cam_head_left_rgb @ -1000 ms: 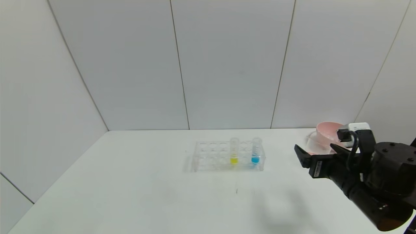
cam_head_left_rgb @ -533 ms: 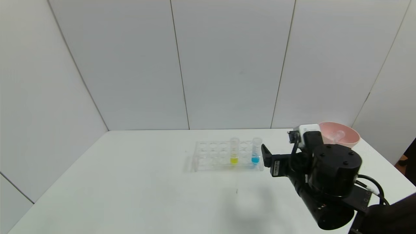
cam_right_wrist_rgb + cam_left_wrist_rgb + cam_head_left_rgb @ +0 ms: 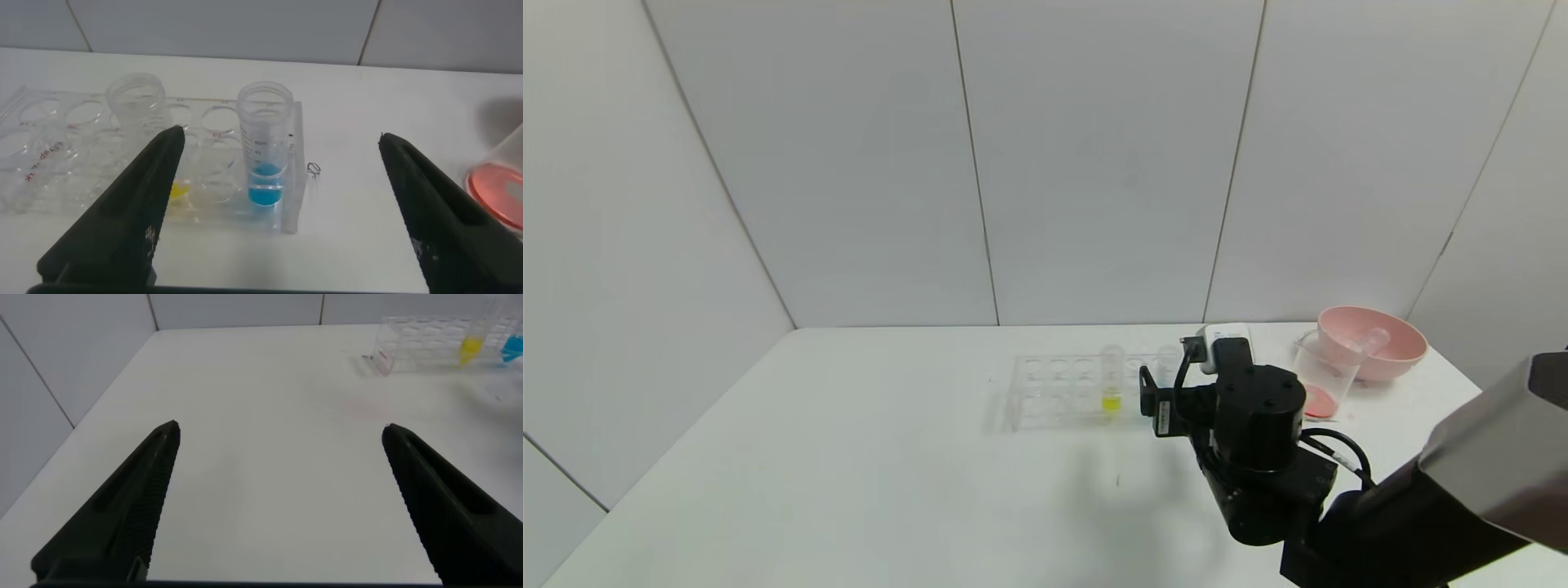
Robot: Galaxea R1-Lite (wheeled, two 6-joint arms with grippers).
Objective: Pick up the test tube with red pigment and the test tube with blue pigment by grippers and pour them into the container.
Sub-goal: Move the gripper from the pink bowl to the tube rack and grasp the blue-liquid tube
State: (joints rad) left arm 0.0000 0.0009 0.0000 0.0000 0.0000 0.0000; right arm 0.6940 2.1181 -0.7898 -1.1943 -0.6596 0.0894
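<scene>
The right end effector (image 3: 274, 204) is hovering low over the table (image 3: 849, 457), its fingers spread wide and empty, facing the test tube with blue pigment (image 3: 264, 145), which is standing upright in the end hole of the clear rack (image 3: 49, 163). The tube with yellow liquid (image 3: 137, 102) is sitting just beside it, so a skewed approach risks one finger knocking that neighbour or shoving the light rack. The container (image 3: 1319, 380), already holding red liquid, is waiting near the pink bowl (image 3: 1380, 359). The left end effector (image 3: 278, 498) is idling, open, well apart.
</scene>
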